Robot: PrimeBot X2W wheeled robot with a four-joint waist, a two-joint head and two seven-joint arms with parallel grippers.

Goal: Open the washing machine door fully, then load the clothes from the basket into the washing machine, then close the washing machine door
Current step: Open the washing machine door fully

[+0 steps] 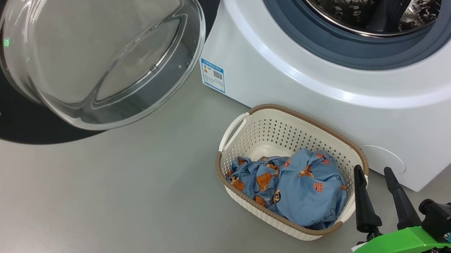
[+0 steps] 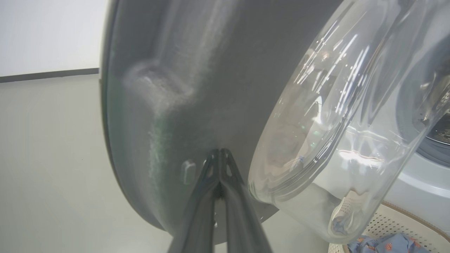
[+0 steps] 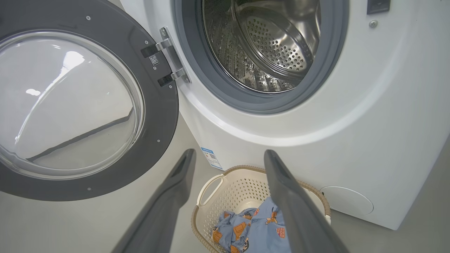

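Floor [image 1: 102, 206]: plain grey, smooth, lower half of head view.
Wall [image 2: 49, 31]: white, bare, upper left of left wrist view.
Skirting strip [image 2: 49, 74]: dark, where wall meets floor.

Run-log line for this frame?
round black glass-bowl door open; light-blue bear-print clothes in cream perforated basket; left gripper shut at door; right gripper open near basket
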